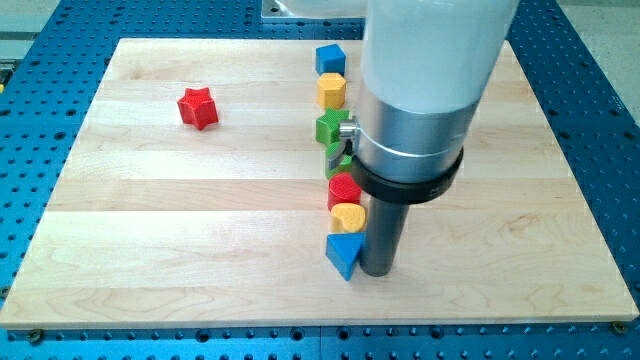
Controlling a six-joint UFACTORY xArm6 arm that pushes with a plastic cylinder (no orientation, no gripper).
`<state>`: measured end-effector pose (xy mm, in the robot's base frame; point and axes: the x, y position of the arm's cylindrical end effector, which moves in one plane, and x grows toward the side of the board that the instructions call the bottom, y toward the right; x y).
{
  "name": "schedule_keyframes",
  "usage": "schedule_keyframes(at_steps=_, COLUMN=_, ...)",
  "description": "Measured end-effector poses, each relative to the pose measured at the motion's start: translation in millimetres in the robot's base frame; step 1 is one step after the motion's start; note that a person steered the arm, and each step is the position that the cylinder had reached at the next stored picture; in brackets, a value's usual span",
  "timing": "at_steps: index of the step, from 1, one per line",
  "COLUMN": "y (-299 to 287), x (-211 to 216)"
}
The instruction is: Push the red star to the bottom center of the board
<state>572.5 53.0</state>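
The red star (198, 107) lies at the upper left of the wooden board (180, 220). My tip (377, 271) rests on the board at lower centre, just right of the blue triangle (344, 254) and touching or nearly touching it. The red star is far to the upper left of my tip.
A column of blocks runs down the board's centre: a blue cube (330, 58), a yellow hexagon (332, 90), a green star-like block (332, 128), another green block (339, 161) partly hidden, a red cylinder (344, 188), a yellow heart (348, 215). The wide arm body (425, 90) hides the upper right.
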Motion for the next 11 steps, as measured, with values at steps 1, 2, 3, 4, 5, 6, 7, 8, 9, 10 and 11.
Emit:
schedule_keyframes(at_steps=1, y=-8, x=15)
schedule_keyframes(at_steps=2, y=-18, x=35)
schedule_keyframes(at_steps=3, y=-22, x=47)
schedule_keyframes(at_steps=4, y=-22, x=47)
schedule_keyframes(at_steps=5, y=-68, x=46)
schedule_keyframes(at_steps=6, y=-127, x=46)
schedule_keyframes(at_steps=7, y=-180, x=42)
schedule_keyframes(at_steps=8, y=-230, x=-43)
schedule_keyframes(at_steps=9, y=-277, x=-127)
schedule_keyframes(at_steps=10, y=-352, x=-170)
schedule_keyframes(at_steps=11, y=-347, x=-219)
